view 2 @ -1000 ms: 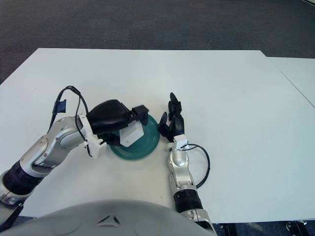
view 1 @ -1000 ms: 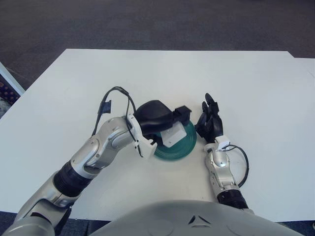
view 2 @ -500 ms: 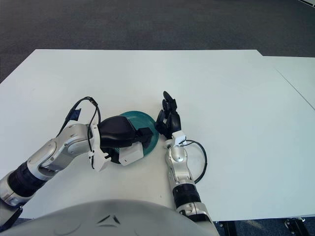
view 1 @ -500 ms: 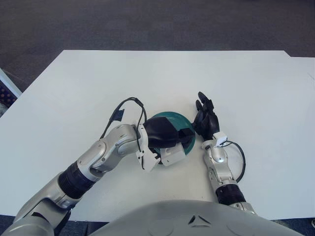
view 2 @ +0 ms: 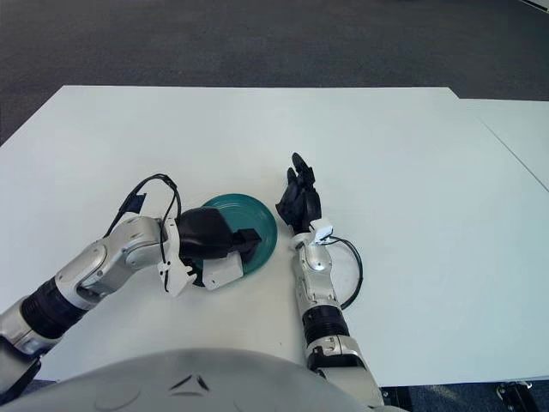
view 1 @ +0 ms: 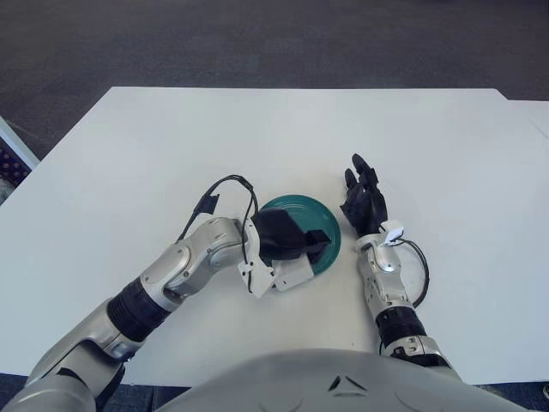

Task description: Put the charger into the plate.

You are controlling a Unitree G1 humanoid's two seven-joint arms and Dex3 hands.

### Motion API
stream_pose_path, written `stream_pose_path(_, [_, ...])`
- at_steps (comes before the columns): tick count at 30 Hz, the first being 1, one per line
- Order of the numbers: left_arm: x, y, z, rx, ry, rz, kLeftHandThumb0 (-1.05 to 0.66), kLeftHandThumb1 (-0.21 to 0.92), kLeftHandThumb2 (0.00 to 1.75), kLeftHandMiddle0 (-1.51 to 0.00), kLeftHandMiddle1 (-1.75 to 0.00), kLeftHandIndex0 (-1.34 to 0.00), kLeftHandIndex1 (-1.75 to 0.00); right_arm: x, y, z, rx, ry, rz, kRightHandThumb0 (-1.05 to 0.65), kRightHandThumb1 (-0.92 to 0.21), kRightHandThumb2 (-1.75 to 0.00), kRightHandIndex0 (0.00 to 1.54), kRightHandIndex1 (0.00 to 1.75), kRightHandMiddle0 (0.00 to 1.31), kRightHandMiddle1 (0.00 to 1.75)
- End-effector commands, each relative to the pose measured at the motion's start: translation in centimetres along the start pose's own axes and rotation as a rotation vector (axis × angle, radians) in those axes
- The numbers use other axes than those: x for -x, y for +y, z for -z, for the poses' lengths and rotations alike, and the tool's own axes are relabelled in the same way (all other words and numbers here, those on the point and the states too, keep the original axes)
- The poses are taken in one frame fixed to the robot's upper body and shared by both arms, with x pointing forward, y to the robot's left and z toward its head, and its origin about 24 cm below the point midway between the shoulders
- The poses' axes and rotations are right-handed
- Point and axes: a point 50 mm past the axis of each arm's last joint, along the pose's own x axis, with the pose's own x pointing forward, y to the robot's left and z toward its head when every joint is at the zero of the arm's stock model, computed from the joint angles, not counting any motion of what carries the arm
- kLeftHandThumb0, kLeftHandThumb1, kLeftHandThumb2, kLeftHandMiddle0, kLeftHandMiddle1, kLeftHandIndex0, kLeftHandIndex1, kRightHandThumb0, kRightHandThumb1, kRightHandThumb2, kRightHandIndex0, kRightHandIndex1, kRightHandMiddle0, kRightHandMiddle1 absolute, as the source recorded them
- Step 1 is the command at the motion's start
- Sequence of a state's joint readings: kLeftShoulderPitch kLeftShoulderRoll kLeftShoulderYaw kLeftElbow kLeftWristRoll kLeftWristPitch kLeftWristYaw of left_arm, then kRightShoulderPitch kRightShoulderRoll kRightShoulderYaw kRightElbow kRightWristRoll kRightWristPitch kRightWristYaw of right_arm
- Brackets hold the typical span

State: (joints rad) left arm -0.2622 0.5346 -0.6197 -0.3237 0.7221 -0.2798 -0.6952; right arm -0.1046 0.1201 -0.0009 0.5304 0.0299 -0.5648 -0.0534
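A dark green plate [view 1: 302, 215] lies on the white table in front of me. My left hand [view 1: 290, 241] is low over the plate's near left part, its black fingers curled on a white block-shaped charger [view 1: 292, 274]. The charger sits at the plate's near left rim, partly over the table; I cannot tell whether it rests on the rim. My right hand [view 1: 364, 202] is just right of the plate, fingers spread and pointing away from me, holding nothing and apart from the plate. The same scene shows in the right eye view, with the charger [view 2: 222, 271] under the left hand [view 2: 216, 240].
The white table [view 1: 429, 146] extends far beyond and to both sides of the plate. A black cable [view 1: 221, 184] loops from my left wrist. Dark carpet lies past the table's far edge.
My left hand has drawn the charger from over the plate's middle toward its near left rim and sunk lower. My right hand has shifted slightly forward.
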Motion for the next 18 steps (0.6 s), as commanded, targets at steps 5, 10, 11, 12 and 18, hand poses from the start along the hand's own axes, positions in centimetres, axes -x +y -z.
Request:
stream_pose_path(5, [-0.30,0.75,0.85,-0.043,0.034,-0.028,-0.41,0.57,0.78,-0.88,-1.75,-0.61,-1.47,6.68,-0.22,5.77,0.116,0.237,0.119,-0.77,-0.92,-1.01,0.10,0.01,0.00,0.29])
stream_pose_path(10, [-0.48,1.06,1.00,-0.053,0.048,-0.049,-0.41,0.60,0.67,-0.84,-1.75,-0.67,-1.37,6.54,-0.04,5.75,0.167,0.227,0.112,-0.76,-0.92,-1.03,0.12,0.02,0.00,0.29])
stream_pose_path(11, [-0.54,1.08,1.04,-0.048,0.053,-0.053,-0.41,0.60,0.66,-0.83,-1.75,-0.68,-1.36,6.49,0.00,5.74,0.183,0.225,0.108,-0.76,-0.92,-1.03,0.12,0.02,0.00,0.30])
stream_pose_path(12, [-0.59,1.09,1.07,-0.045,0.056,-0.055,-0.41,0.61,0.65,-0.82,-1.75,-0.69,-1.35,6.46,0.03,5.74,0.194,0.224,0.106,-0.75,-0.92,-1.03,0.13,0.02,0.00,0.30])
stream_pose_path(18, [-0.66,1.15,1.37,0.009,0.083,-0.105,-0.40,0.64,0.63,-0.79,-1.75,-0.64,-1.39,6.20,0.12,5.72,0.235,0.231,0.082,-0.71,-0.92,-1.02,0.16,0.01,0.00,0.35])
